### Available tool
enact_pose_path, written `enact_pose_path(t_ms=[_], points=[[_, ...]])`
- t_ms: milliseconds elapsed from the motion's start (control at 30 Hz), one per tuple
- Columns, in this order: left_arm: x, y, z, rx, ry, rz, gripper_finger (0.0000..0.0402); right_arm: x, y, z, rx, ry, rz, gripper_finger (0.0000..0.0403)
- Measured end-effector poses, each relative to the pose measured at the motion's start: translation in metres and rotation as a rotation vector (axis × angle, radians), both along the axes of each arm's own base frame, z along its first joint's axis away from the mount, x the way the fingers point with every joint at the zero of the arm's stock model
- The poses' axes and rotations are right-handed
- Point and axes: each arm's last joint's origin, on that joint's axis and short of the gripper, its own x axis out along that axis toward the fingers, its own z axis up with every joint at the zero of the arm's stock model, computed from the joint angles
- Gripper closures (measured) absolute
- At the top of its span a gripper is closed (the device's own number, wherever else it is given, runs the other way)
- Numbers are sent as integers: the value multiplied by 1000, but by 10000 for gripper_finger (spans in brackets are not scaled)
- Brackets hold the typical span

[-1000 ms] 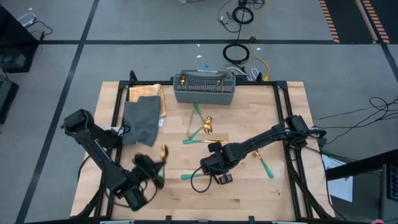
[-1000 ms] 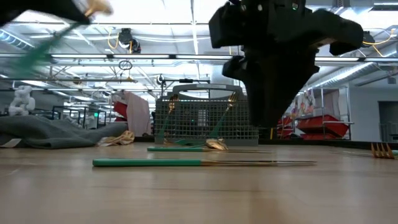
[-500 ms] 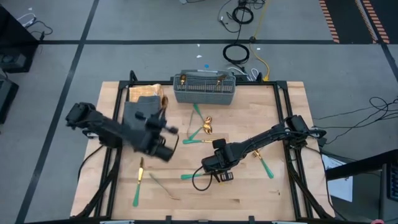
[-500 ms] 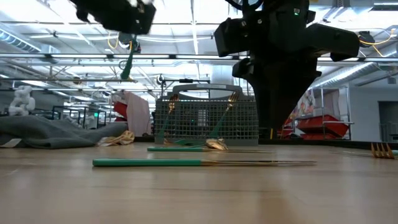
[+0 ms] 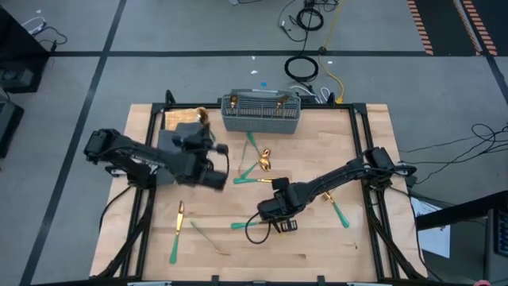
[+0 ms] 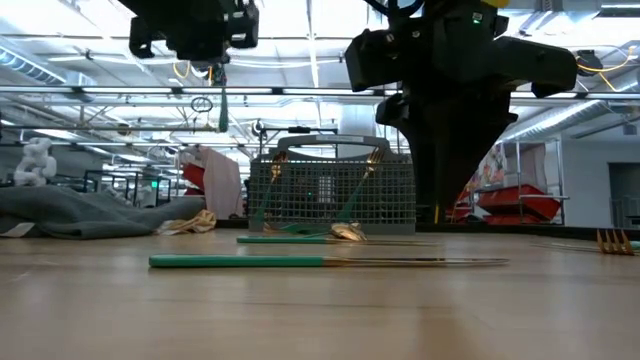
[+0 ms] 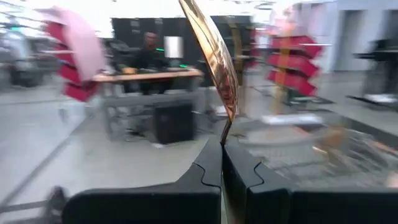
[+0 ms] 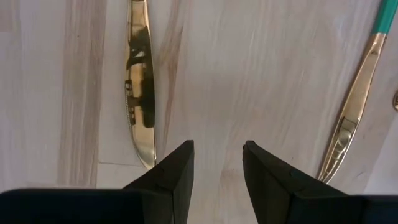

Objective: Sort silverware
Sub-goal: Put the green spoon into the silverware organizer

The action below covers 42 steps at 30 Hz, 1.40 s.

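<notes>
Your left gripper (image 7: 222,163) clamped on 1 gold spoon (image 7: 212,57), raised near the mesh basket (image 5: 261,113), your right gripper (image 8: 216,163) parted, holding nothing, low over the table (image 5: 365,246) beside a knife (image 8: 140,99).

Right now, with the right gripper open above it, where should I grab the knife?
Probably its teal handle, from straight above, fingers straddling its width: the knife lies flat and the handle looks thicker than the gold blade. The right gripper is open, but the blade tip sits beside one finger, not between them.
</notes>
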Motion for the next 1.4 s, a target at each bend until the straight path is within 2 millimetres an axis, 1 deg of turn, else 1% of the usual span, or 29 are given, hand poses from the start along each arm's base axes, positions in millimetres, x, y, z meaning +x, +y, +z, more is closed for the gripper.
enact_pose_path(t_ms=[133, 267, 333, 400, 433, 500, 533, 567, 633, 700, 767, 800, 833, 867, 900, 1000, 1033, 1133, 1200, 1300, 1400], points=[[4, -26, -3, 12, 60, -91, 401, -1, 3, 0, 1, -2, 13, 275], [-1, -61, -4, -25, 110, -228, 401, -1, 4, 0, 1, -1, 18, 275], [-6, -81, -5, -64, 93, -311, 401, -2, 6, 0, 0, -1, 24, 275], [-9, -100, -4, -90, 34, -380, 401, -2, 8, 0, 0, -3, 32, 275], [-11, -108, -4, -102, 38, -412, 401, -2, 9, 0, 1, -7, 39, 275], [-16, -119, 0, -160, 152, -493, 401, -1, 10, 0, 4, -15, 43, 275], [-17, -124, 2, -210, 182, -540, 401, -1, 10, 0, 5, -16, 44, 275], [-17, -130, 5, -275, 175, -597, 401, -1, 10, 0, 5, -19, 44, 275], [-14, -149, 9, -360, 206, -768, 401, -1, 9, 0, 6, -22, 43, 275], [-10, -170, 14, -387, 270, -1019, 401, -1, 9, 0, 5, -23, 42, 275], [-3, -186, 28, -327, 240, -1275, 401, -1, 10, 0, 6, -24, 42, 275], [0, -191, 38, -262, 196, -1354, 401, 0, 10, 0, 8, -27, 39, 275], [1, -194, 47, -182, 155, -1389, 401, 0, 10, 0, 10, -30, 33, 275], [2, -195, 55, -104, 120, -1382, 401, 0, 11, 0, 13, -35, 27, 275], [1, -193, 62, -32, 108, -1321, 401, 0, 11, 0, 15, -40, 20, 275], [1, -180, 79, 161, 155, -1040, 401, 0, 14, 1, 23, -51, 4, 275], [4, -175, 83, 214, 187, -988, 401, 0, 15, 1, 25, -55, 3, 275], [17, -156, 88, 377, 211, -994, 401, -1, 22, 1, 31, -65, 12, 275], [25, -135, 88, 444, 178, -976, 401, -3, 26, 1, 32, -66, 22, 275], [27, -90, 86, 489, 150, -939, 401, -6, 31, 1, 33, -60, 20, 275], [26, -45, 76, 509, 103, -1011, 401, -11, 38, 0, 26, -42, 13, 275]])
